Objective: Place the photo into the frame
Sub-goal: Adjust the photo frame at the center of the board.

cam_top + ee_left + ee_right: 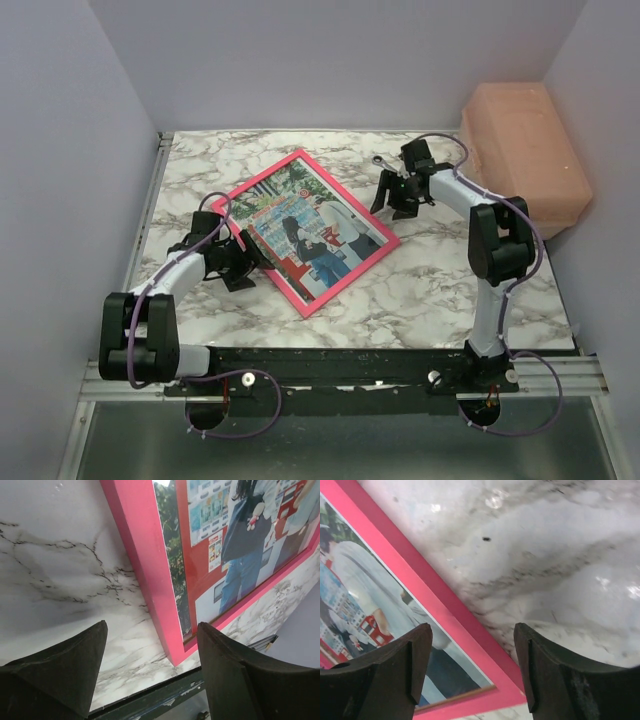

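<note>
While the frame (352, 279) is laid flat and slantwise on the middle of the marble table (450, 290), pink face up, the photo (315, 232) is seen inside its opening, picture side up, with the pink border around it. The left gripper (248, 258) is held at the frame's left edge, its fingers (75, 670) spread apart and nothing clasped between them. In the left wrist view the frame's near corner is seen in the gap beyond the two dark fingers; whether the frame is touched cannot be told. The right gripper (393, 205) is set on the far right side, just beside the frame's right corner and over bare marble. Its fingers (555, 680) are likewise parted and nothing is gripped, and in the right wrist view the pink edge is seen running past the gap. A peach-coloured box (525, 150) is placed at the far right corner, well apart from the frame.
</note>
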Controlling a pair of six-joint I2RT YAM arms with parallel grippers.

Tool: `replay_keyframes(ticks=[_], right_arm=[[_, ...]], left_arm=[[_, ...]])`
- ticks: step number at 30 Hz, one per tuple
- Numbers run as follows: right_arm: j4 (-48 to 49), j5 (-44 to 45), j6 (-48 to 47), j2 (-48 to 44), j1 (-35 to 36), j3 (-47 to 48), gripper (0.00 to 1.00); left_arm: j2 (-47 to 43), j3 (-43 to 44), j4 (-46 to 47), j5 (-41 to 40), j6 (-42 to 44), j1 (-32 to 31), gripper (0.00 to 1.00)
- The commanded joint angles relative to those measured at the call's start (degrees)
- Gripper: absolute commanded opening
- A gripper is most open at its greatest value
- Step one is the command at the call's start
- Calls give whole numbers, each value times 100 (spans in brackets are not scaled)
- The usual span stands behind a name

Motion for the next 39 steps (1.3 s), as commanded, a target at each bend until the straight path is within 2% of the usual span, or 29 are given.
replay_keyframes(ticks=[1,3,6,10,16,29,39], right_arm=[[127,-860,-84,607,16,513,70],[134,-975,-106,792,16,614,63],[194,-1176,-112,952,15,642,59],[248,-1313,-86,954,24,495,49],[318,-1556,-142,874,25,180,41],[513,-1566,-83,420,25,-837,39],[560,-1642,-12,-191,24,-1799,38]], left_arm=[[364,201,280,-170,-302,44,71],[567,267,308,-297,-382,44,68],[770,387,322,-474,-446,46,66],[903,645,144,-786,-443,48,57],[1293,1152,-268,-841,-304,43,56],[2068,2240,-1378,-1271,-23,-493,57],[2229,2384,-1370,-1215,-113,-952,57]])
